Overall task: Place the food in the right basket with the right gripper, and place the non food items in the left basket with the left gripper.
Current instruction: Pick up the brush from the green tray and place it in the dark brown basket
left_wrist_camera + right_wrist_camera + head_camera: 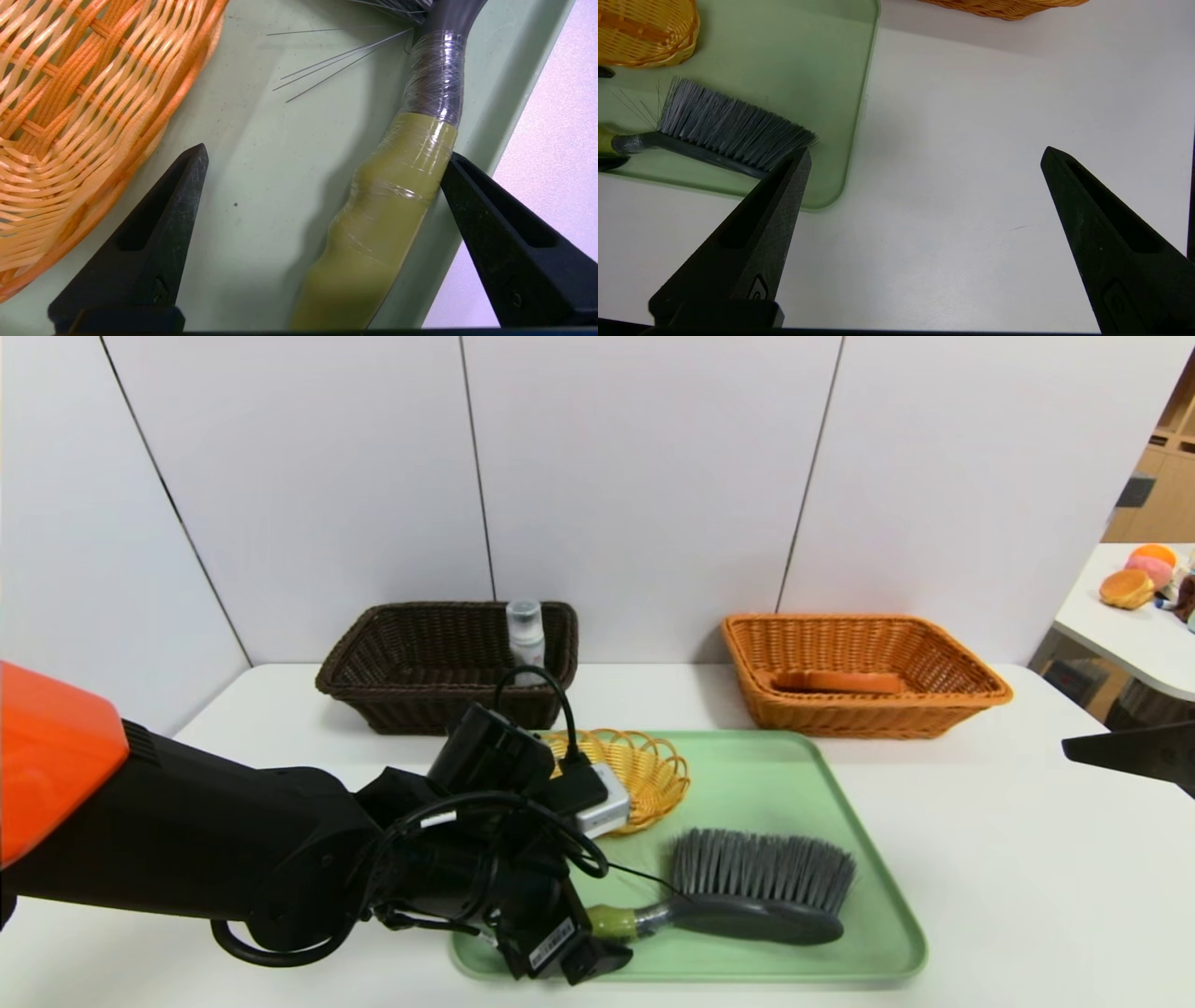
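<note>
The left gripper [322,158] is down over the near-left corner of the pale green plastic tray [878,896], jaws spread wide around the yellow-green wrapped handle of the grey bristled hand brush [747,891], one finger [472,186] touching it, the other apart. The brush lies on that tray, beside the small yellow woven bowl [644,770]. Closing should centre on the handle, clear of the tray's rim. The right gripper [924,156] hangs open, right of the tray.
</note>
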### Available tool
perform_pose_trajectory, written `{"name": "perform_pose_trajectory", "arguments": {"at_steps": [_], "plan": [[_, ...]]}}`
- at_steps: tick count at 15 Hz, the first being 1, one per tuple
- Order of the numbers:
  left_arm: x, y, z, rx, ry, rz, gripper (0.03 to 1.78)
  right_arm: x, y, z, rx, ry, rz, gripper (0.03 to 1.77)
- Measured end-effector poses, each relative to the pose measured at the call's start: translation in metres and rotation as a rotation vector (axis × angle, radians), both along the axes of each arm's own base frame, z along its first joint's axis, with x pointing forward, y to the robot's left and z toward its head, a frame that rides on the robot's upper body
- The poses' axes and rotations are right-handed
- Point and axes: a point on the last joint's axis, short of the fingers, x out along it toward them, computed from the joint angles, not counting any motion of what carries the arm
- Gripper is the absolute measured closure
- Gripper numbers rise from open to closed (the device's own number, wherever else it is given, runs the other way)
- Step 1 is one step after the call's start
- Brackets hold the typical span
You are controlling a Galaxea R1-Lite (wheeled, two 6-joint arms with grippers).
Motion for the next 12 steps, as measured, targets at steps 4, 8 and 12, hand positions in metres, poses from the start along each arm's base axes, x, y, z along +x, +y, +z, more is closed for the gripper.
{"name": "perform_pose_trajectory", "arguments": {"at_steps": [4,8,12], "plan": [[-0.0008,-0.0002,0.0005,0.001,-0.002,-0.003,0.12,0.0002,0.0,-0.0001,0.0,0.0,0.0,0.1],[-0.0011,-0.0001,0.0009,0.0,-0.002,-0.003,0.12,0.0011,0.0003,-0.0006,0.0,0.004,0.0,0.1],[-0.0018,0.0004,0.0012,0.001,-0.003,-0.003,0.12,0.0005,0.0001,0.0005,0.001,-0.002,-0.003,0.1]]}}
